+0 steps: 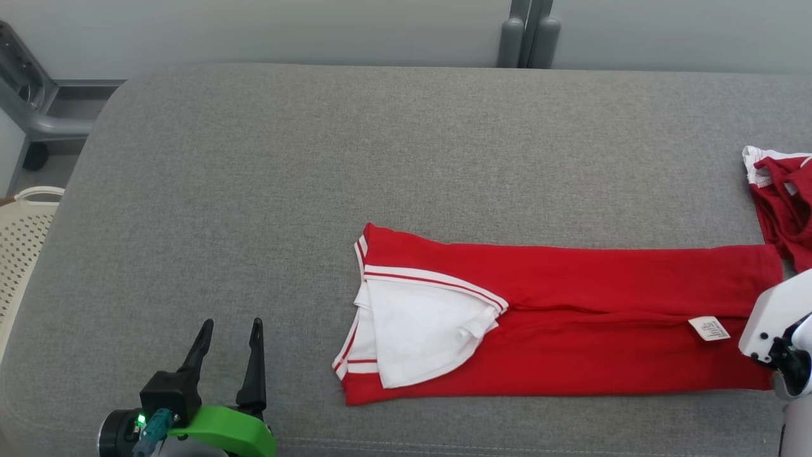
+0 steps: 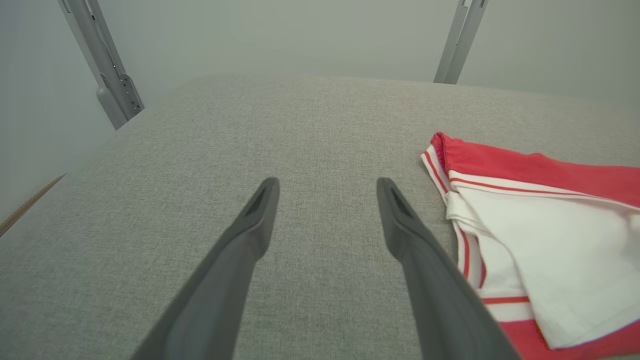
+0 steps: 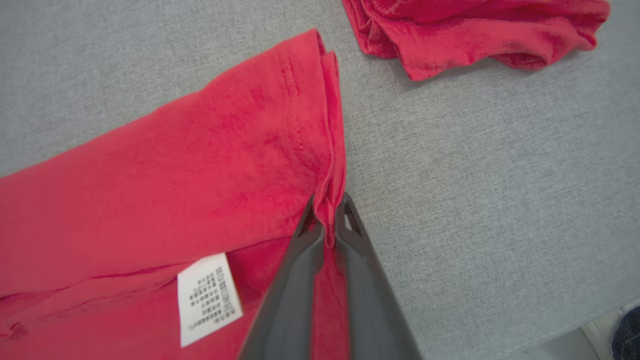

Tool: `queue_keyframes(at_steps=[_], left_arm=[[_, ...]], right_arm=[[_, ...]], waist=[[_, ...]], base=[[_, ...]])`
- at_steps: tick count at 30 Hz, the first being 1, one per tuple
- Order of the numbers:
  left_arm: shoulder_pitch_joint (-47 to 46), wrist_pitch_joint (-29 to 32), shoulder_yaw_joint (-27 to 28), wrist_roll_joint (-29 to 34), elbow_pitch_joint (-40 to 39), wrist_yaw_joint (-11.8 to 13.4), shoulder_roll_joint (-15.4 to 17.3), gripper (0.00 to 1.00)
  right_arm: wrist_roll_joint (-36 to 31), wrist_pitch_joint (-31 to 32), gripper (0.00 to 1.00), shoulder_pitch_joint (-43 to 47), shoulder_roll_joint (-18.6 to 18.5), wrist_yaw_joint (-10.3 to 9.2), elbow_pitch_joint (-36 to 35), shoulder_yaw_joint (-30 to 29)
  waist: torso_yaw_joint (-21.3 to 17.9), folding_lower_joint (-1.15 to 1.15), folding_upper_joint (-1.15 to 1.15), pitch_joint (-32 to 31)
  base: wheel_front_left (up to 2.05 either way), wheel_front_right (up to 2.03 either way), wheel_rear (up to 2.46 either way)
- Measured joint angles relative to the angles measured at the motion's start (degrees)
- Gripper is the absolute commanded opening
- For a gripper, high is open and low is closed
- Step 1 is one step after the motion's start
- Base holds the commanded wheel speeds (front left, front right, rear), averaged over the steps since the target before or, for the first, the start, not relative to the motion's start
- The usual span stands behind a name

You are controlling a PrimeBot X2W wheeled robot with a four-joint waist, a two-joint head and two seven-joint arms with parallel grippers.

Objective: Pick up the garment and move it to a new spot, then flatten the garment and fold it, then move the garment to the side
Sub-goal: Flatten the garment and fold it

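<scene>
The garment [image 1: 571,317] is a red shirt with white collar and trim, lying as a long folded strip on the grey padded surface [image 1: 317,158]. Its white care label [image 1: 709,328] faces up near the right end. In the right wrist view my right gripper [image 3: 328,215] is shut on the garment's [image 3: 200,175] bunched right hem edge, beside the label [image 3: 207,297]. In the head view the right arm's pale wrist housing [image 1: 774,324] covers that end. My left gripper [image 1: 231,327] stands open at the lower left, a little left of the collar end [image 2: 550,240], with nothing between its fingers [image 2: 327,187].
A second crumpled red and white cloth [image 1: 783,197] lies at the right edge, just beyond the held hem [image 3: 475,30]. A cream perforated basket [image 1: 22,254] stands off the surface's left side. Grey metal frame posts [image 1: 530,35] rise behind the far edge.
</scene>
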Motion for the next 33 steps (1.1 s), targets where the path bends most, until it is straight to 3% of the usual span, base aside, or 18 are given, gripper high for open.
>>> queue_keyframes(at_steps=[15,26,33], left_arm=[[0.2,0.0,0.2,0.1,0.3,-0.5,-0.2,1.0],[1.3,0.0,-0.1,0.2,0.8,-0.7,-0.3,1.0],[1.4,0.0,-0.5,0.4,0.9,-0.9,-0.4,1.0]], right_arm=[[-3.9,7.5,0.0,3.8,-0.1,-0.01,-15.4,-1.4],[6.1,12.3,0.0,5.6,-0.1,-0.02,-17.1,17.2],[12.9,12.2,0.0,3.4,-0.1,-0.02,-12.9,27.1]], waist=[[-0.4,0.0,0.0,-1.5],[0.6,0.0,0.0,-3.4],[1.9,0.0,0.0,-4.1]], base=[[0.0,0.0,0.0],[0.0,0.0,0.0],[0.0,0.0,0.0]])
